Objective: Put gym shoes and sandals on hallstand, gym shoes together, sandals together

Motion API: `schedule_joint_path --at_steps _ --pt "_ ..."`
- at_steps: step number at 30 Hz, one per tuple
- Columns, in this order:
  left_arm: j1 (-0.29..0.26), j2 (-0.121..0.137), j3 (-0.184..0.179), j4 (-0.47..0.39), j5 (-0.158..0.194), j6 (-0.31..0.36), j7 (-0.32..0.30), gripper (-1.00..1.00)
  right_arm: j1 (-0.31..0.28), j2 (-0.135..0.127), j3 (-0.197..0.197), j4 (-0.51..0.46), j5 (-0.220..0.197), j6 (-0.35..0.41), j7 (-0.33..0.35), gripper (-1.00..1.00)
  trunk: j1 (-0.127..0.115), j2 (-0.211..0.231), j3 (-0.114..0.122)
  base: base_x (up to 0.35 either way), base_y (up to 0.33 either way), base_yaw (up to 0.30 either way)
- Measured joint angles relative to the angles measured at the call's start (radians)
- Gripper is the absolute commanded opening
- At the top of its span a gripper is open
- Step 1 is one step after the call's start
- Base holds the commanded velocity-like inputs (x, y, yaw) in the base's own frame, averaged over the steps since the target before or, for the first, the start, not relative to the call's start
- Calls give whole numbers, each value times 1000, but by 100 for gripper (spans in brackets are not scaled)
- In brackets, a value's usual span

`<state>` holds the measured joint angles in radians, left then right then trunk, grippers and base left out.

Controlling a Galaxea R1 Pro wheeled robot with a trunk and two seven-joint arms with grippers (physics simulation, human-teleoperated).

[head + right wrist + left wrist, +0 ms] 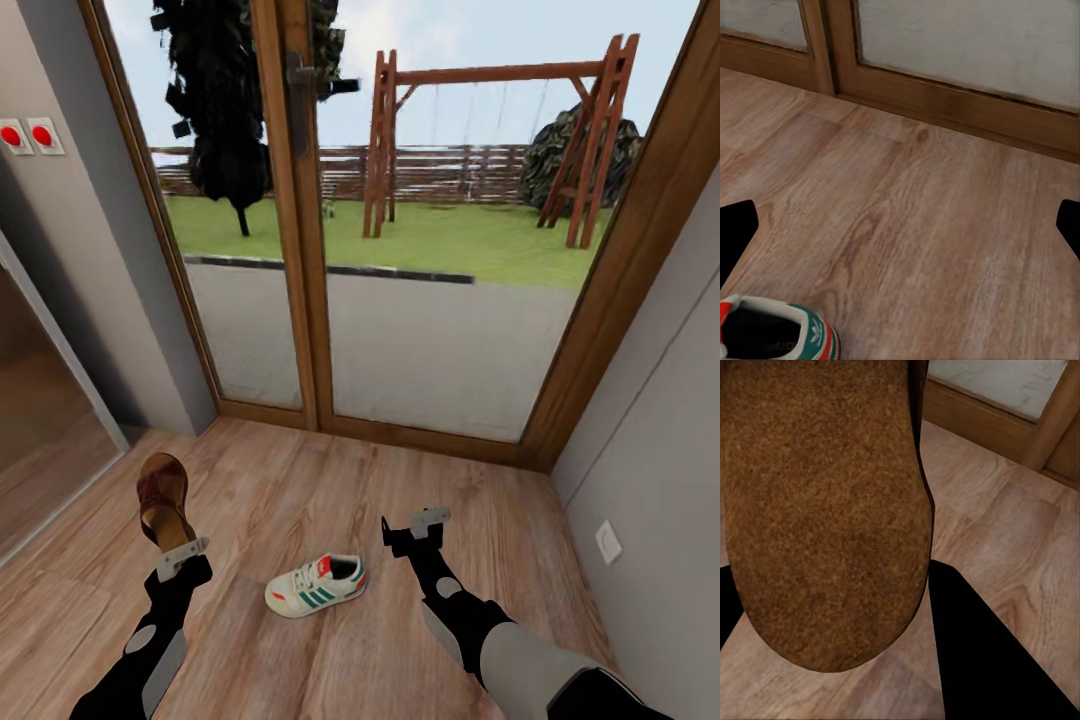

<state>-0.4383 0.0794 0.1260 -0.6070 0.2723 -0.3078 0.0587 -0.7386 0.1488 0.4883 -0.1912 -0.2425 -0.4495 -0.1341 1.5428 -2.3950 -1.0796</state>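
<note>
Two grippers in shot: one loaded, one free.
Left gripper (180,553): clamped on the heel end of a brown sandal (161,497), holding it up off the floor with the toe pointing away toward the door.
Left wrist cam: the sandal's fuzzy brown sole (825,510) sits right up against the lens, a dark finger (982,660) beside it.
Right gripper (418,530): fingers spread wide, nothing between them, hovering over bare planks.
Gym shoe (316,585): white with green stripes, lying on the corridor floor (300,480) between the two arms, just left of the right gripper.
Right wrist cam: the shoe's heel (776,334) pokes in at the frame edge.
Backdrop: wood-framed glass door (300,250), with a swing set (490,140) outside on grass.
</note>
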Motion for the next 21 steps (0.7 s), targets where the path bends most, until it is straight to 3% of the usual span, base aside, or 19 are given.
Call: schedule_joint_path --at_steps 2,12,17,21 --pt "0 0 0 -1 0 0 0 -100 0 0 0 0 0 0 0 100 0 0 0 35 -2 0" --pt "0 -1 -1 7 0 0 0 -100 0 0 0 0 0 0 0 100 -1 0 0 296 -113 14" --pt "0 -1 -1 7 0 0 0 -100 0 0 0 0 0 0 -1 100 0 0 0 253 -168 228" --pt "0 -1 1 4 0 0 0 -100 0 0 0 0 -1 0 -1 100 0 0 0 53 -54 274"
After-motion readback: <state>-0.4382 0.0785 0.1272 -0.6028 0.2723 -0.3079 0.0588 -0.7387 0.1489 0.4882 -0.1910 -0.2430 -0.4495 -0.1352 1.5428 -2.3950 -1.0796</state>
